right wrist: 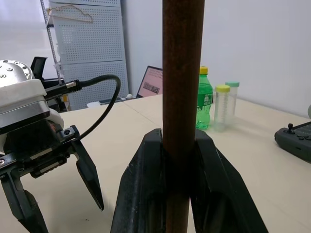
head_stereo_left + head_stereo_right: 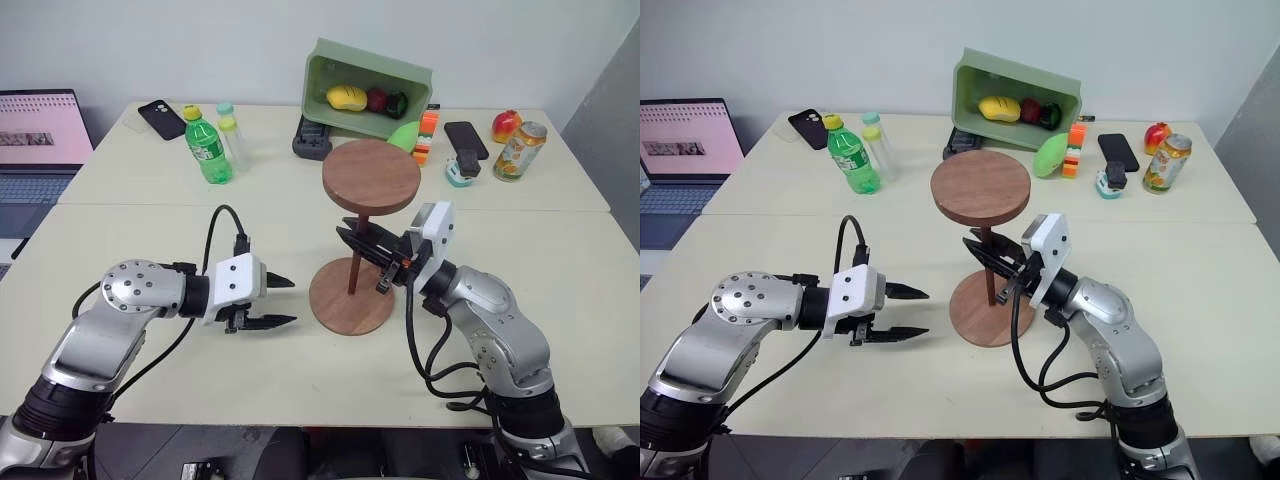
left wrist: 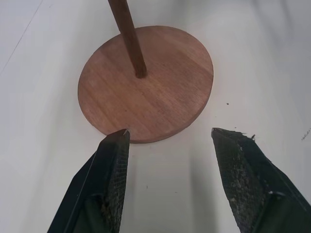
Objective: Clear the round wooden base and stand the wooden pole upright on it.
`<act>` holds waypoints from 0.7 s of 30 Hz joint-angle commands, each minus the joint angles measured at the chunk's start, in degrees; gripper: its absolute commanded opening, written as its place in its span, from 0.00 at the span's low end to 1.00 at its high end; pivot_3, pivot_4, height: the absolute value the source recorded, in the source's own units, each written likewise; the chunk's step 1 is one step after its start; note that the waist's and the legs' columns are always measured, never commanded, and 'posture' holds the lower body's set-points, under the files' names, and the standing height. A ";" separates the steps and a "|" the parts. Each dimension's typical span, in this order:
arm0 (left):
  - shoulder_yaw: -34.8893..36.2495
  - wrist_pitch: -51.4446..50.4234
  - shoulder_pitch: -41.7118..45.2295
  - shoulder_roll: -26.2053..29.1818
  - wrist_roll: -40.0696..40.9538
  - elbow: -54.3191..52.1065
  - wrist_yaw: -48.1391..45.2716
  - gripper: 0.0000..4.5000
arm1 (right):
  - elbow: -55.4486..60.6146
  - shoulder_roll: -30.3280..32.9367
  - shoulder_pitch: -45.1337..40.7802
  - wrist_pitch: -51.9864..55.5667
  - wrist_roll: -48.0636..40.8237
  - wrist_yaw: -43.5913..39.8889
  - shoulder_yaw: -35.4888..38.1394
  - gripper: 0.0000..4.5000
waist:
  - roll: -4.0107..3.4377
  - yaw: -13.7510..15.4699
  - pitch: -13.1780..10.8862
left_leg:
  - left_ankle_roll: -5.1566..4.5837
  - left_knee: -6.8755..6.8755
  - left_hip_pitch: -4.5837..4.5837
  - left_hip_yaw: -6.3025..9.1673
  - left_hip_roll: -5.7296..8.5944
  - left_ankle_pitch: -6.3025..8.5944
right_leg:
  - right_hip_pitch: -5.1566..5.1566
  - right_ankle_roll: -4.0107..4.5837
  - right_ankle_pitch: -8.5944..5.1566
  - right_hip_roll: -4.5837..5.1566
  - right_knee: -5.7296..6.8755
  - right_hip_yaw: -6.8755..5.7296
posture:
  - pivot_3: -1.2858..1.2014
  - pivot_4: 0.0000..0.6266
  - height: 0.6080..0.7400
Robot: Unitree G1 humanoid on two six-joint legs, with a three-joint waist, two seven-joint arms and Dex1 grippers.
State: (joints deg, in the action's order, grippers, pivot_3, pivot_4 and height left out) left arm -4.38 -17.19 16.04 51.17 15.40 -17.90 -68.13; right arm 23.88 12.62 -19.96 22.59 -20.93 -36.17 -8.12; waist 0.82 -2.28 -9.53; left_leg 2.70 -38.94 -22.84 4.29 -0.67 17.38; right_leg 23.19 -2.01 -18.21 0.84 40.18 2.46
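Note:
The round wooden base (image 2: pixel 333 300) lies flat on the table in front of me, seen close up in the left wrist view as base (image 3: pixel 160 97). The wooden pole (image 2: pixel 354 270) stands upright at the base's centre, its round disc (image 2: pixel 371 175) on top. My right gripper (image 2: pixel 352 236) reaches in from the right and is shut on the pole (image 1: pixel 182 73) at about mid-height. My left gripper (image 2: pixel 293 302) hovers just left of the base, open and empty, its fingers (image 3: pixel 114 165) pointing at the base's rim without touching it.
Behind the pole a green bin (image 2: pixel 330 75) lies tipped with fruit inside. A green bottle (image 2: pixel 207 146), a clear bottle (image 2: pixel 232 135), two phones (image 2: pixel 161 118) (image 2: pixel 466 138), a black controller (image 2: pixel 312 138), a can (image 2: pixel 520 150) and a laptop (image 2: pixel 35 140) line the far side.

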 commanded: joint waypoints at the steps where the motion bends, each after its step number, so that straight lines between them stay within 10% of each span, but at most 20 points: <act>1: 0.70 0.80 -0.09 0.45 0.16 -1.14 0.18 0.62 | 0.87 0.01 0.07 -2.16 -0.41 -0.17 -0.28 0.06 | 0.00 0.00 0.00 | 0.00 0.00 0.00 -0.01 0.00 0.00 | 0.00 0.00 0.00 0.00 0.00 0.00 | 0.52 0.24 1.00; 21: 0.74 1.21 -0.37 0.42 0.21 -0.73 0.02 0.62 | -1.19 2.31 1.57 -4.49 0.25 -1.60 -1.87 0.06 | 0.01 0.02 0.02 | 0.00 0.00 0.01 0.00 0.00 0.00 | -0.01 0.00 0.00 0.00 0.01 0.00 | 0.52 0.24 1.00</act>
State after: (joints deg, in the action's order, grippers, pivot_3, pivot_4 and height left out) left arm -4.38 -16.91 15.48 51.17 15.39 -17.80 -68.13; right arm 22.02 14.36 -19.08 17.92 -19.87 -37.33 -10.22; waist 0.82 -2.26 -9.51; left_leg 2.70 -38.95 -22.82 4.29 -0.67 17.37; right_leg 23.18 -2.01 -18.21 0.84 40.19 2.46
